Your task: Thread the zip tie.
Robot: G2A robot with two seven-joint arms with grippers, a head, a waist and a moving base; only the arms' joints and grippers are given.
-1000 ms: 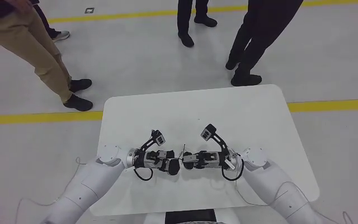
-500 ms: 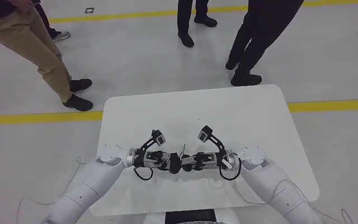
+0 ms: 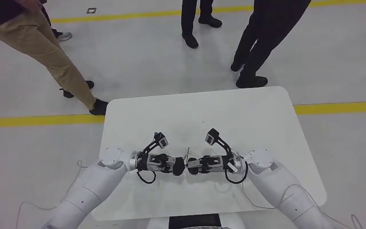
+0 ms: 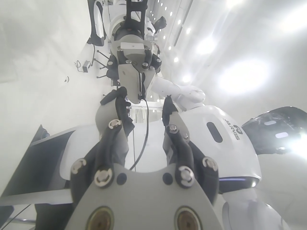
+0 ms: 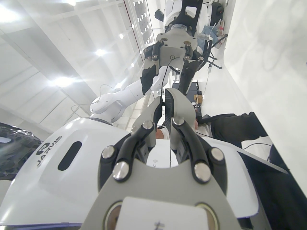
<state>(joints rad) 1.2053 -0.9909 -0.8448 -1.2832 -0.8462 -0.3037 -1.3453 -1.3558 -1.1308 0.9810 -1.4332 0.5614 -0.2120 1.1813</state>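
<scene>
A white table stands on a grey floor crossed by yellow lines. From above, the two arms meet tip to tip over the table's near middle, with the left gripper and the right gripper facing each other and almost touching. A thin dark strand rising from the meeting point, on the far side of the tips, is probably the zip tie, though it is too fine here to be sure. In the left wrist view, under a bright ceiling, the left gripper has its two black fingers spread apart with nothing pinched. The zip tie runs through the gap between them, from near the palm out past the tips, and touches neither finger as far as can be seen. Just beyond those tips the right gripper has its grey fingers pressed together on the strand's far end. In the right wrist view the right gripper is clamped on the zip tie. The strand leaves its fingertips and curves ahead into the gap of the left gripper, reaching that gripper's palm plate between the parted black fingers.
</scene>
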